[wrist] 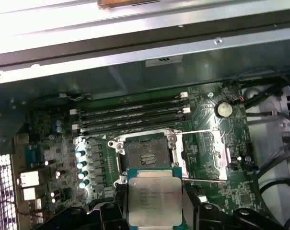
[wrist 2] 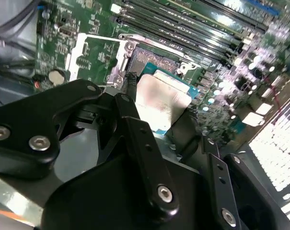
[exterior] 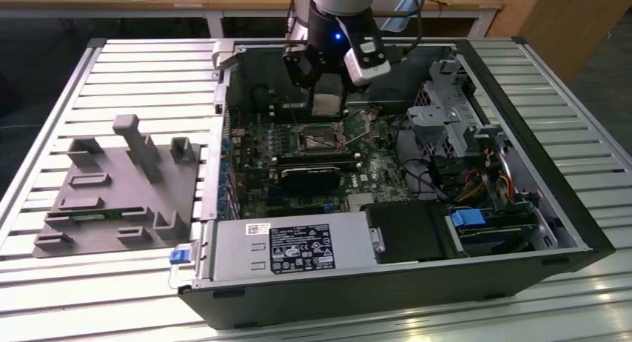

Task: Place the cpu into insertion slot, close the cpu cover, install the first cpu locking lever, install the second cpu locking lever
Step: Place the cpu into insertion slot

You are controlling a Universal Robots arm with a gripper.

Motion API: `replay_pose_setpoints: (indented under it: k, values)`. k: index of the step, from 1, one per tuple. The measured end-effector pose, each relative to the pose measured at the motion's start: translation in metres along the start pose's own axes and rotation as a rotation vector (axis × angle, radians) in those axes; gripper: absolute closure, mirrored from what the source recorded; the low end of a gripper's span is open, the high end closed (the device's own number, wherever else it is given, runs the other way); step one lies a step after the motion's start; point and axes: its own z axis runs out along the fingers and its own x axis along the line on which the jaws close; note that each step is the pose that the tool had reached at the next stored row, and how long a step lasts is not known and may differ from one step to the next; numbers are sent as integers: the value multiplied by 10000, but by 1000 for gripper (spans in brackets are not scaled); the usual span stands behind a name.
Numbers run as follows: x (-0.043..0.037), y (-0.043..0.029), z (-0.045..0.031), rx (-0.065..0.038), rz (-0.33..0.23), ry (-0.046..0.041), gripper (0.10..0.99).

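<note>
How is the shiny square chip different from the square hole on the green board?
The cpu has a pale silver top; the insertion slot is dark inside a silver rim. The cpu is held in the claw, off the board; the insertion slot sits fixed on it, empty. Both are square and close in size.

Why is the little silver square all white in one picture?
In the second wrist view, glare washes the cpu white. In the first wrist view it is evenly lit, but the case rim glows overexposed. Exterior view: the slatted table shines, the case interior is dim.
</note>
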Motion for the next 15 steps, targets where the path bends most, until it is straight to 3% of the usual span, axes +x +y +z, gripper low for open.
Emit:
replay_pose_setpoints:
  k: [15]
  values:
    - [-2, -7, 88, -52, 2721, -221, 545]
